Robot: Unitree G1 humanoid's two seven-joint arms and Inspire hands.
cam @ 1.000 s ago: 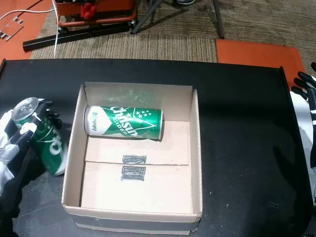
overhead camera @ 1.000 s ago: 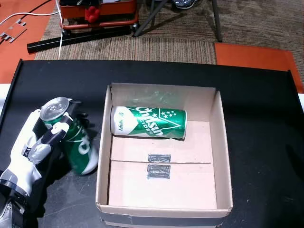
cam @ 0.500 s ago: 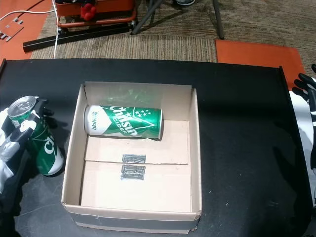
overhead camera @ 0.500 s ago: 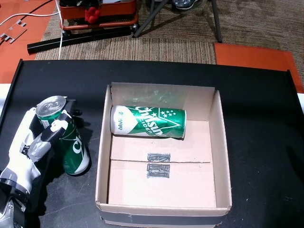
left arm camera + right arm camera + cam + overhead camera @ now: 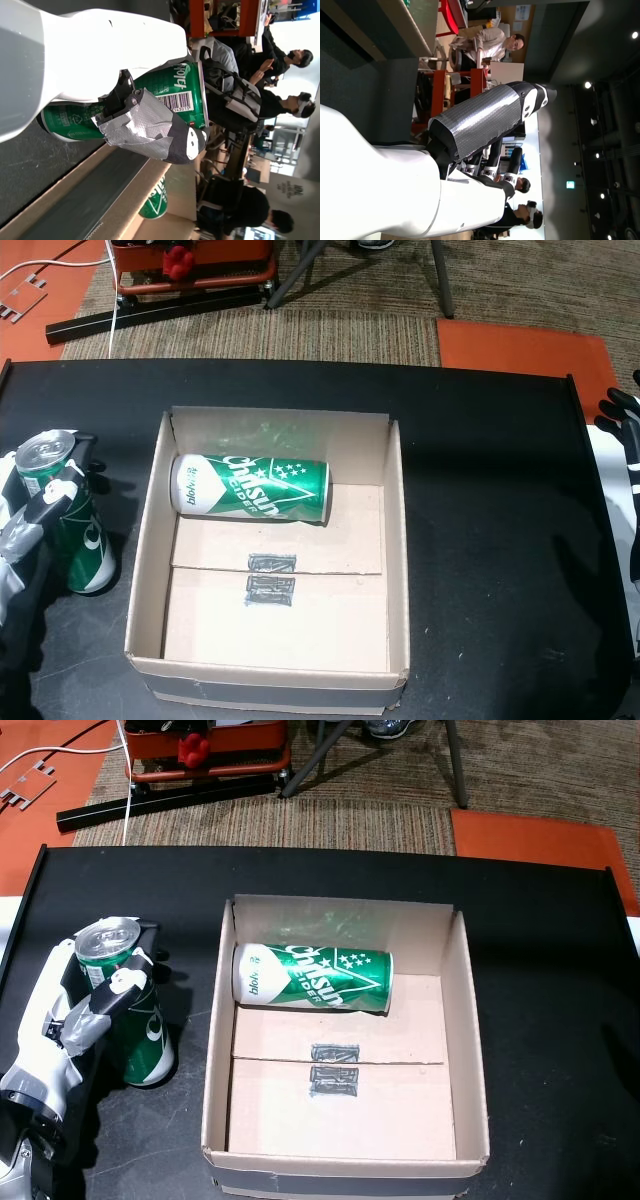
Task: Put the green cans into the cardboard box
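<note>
Left hand [image 5: 75, 1020] now standing held can [image 5: 130, 1010] upright on table [image 5: 540, 960] left of box [image 5: 215, 1060]; a second ago can was tilting. Fingers wrapping it. Second can [image 5: 312, 977] lying inside box. Right hand [image 5: 485, 125] holding nothing, fingers straight.

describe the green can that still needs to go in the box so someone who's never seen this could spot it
Start at the open cardboard box in the middle of the black table. Just outside its left wall, the white robot left hand is wrapped around a green drink can. Unlike the other green can, which lies on its side inside the box, this one stands upright, silver top up.
</note>
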